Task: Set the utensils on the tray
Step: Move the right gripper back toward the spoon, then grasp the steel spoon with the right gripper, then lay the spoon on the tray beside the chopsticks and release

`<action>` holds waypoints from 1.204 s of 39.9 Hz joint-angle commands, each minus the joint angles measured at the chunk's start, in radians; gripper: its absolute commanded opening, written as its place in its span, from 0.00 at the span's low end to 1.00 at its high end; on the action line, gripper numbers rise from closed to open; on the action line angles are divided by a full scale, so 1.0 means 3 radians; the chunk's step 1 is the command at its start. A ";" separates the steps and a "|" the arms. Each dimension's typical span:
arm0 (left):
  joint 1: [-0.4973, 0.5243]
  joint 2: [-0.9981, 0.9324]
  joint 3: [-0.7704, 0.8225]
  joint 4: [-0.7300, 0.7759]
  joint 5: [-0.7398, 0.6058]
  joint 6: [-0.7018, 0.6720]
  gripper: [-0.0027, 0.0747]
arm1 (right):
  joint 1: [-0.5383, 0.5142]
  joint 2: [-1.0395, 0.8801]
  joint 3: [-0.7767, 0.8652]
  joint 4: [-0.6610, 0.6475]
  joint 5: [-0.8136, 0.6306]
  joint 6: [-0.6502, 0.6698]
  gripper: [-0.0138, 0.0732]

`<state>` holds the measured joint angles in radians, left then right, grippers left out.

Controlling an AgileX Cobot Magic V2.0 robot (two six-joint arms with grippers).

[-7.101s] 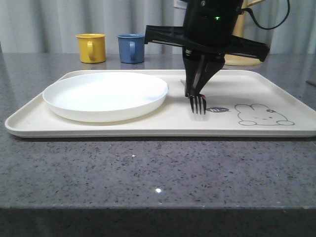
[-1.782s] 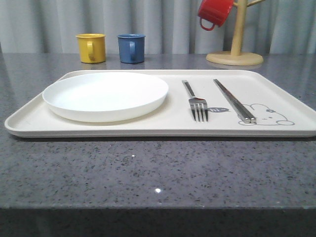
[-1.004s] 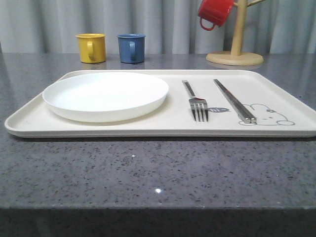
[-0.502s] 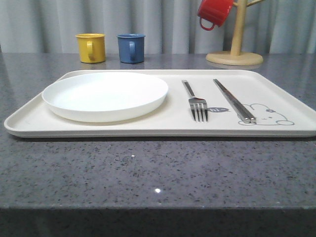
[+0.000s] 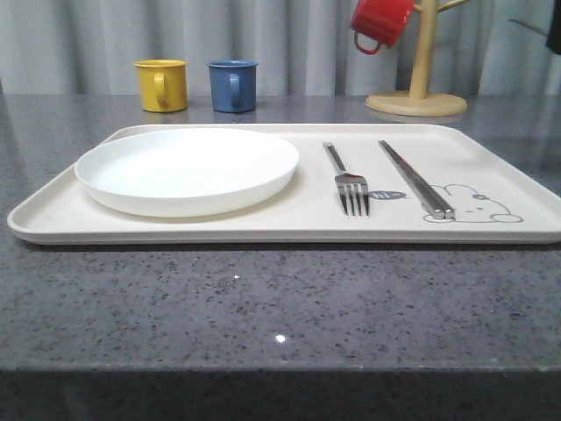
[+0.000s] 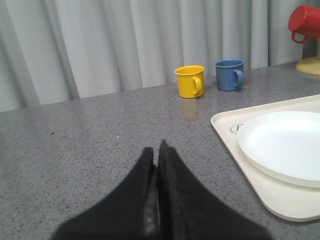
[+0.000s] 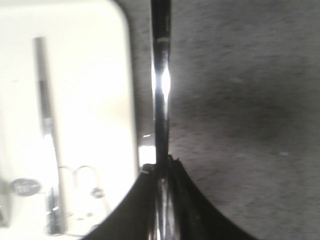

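While the grey speckled counter (image 5: 263, 307) carries the cream tray (image 5: 53, 219) across most of its width, the left gripper (image 6: 157, 150) is seen in its wrist view with its two black fingers pressed together on nothing, above bare counter just beside the tray's left rim. At the left of the tray a round white plate (image 5: 187, 168) is set, and nothing is lying in it. Right of the plate, a four-tined fork (image 5: 347, 179) is laid flat on the tray with its tines toward the near edge, and beside it a pair of chopsticks (image 5: 415, 176) is laid close together, the near ends touching the grey rabbit drawing (image 5: 473, 203). Behind the tray, a yellow mug (image 5: 162, 84) and a blue mug (image 5: 233, 85) are stood upright on the counter, and a red mug (image 5: 382, 22) is hung from a wooden mug tree (image 5: 419, 88). In the right wrist view, the right gripper (image 7: 162, 175) is clamped on a slim shiny metal utensil (image 7: 160, 75), held above the counter just outside the tray's right rim; which utensil it is cannot be told.
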<state>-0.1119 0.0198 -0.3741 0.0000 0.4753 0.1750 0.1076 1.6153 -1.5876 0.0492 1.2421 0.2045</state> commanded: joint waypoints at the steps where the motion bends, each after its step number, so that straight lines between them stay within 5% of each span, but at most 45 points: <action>1: 0.0007 0.0044 -0.0081 -0.0037 -0.0282 -0.0028 0.01 | 0.0202 -0.0071 -0.0091 0.0002 0.0268 0.0115 0.19; 48: 0.0007 0.0044 -0.0081 -0.0037 -0.0282 -0.0028 0.01 | 0.0307 0.0568 0.0155 0.0224 0.0154 0.0208 0.20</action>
<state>-0.1119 0.0198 -0.3741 0.0000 0.4753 0.1750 0.2008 1.8326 -1.5233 0.1103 1.2233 0.2677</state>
